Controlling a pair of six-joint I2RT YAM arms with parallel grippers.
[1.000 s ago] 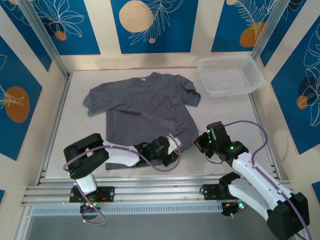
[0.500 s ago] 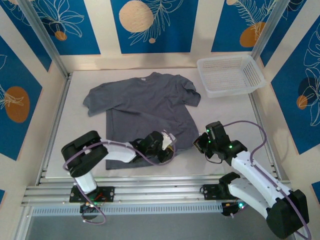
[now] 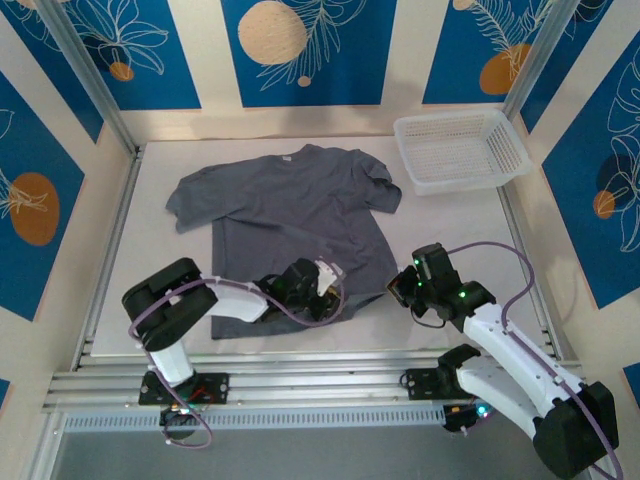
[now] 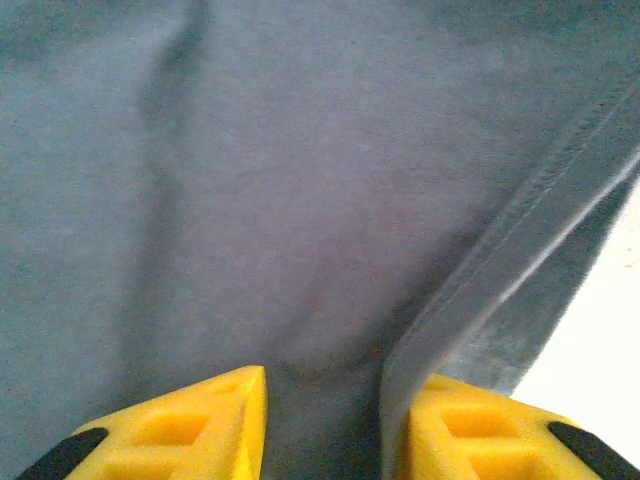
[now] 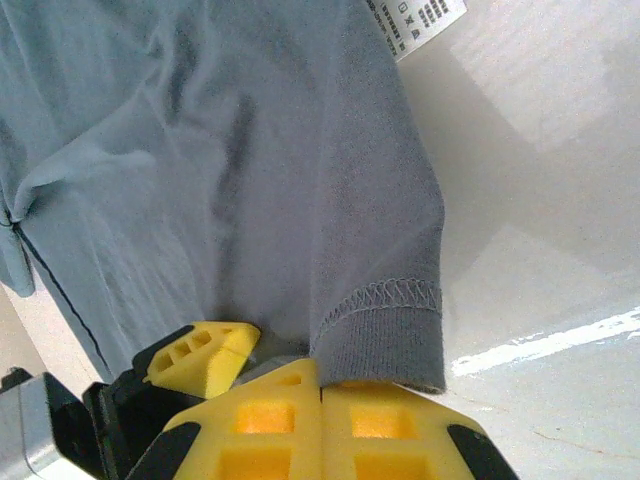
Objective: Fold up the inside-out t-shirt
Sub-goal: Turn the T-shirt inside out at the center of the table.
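Two arms are low at the near hem of the inside-out t-shirt (image 3: 290,215). The shirt lies spread on the white table (image 3: 150,270), collar toward the far wall and one sleeve out to each side. Its near-right corner is raised a little off the surface.

Left gripper (image 3: 322,283) is on the near hem, roughly mid-width. In the left wrist view its yellow fingers (image 4: 200,420) stand apart. Grey cloth and a folded hem edge run through the gap, so the jaws are parted and not pinching.

Right gripper (image 3: 398,288) is at the near-right hem corner. In the right wrist view its fingers (image 5: 390,425) are pressed together, with the stitched hem corner (image 5: 385,293) running down between them. It is clamped on the shirt.

White care label (image 5: 418,18) shows at the shirt's edge. White mesh basket (image 3: 462,182) sits far right on the table, near the sleeve on that side.
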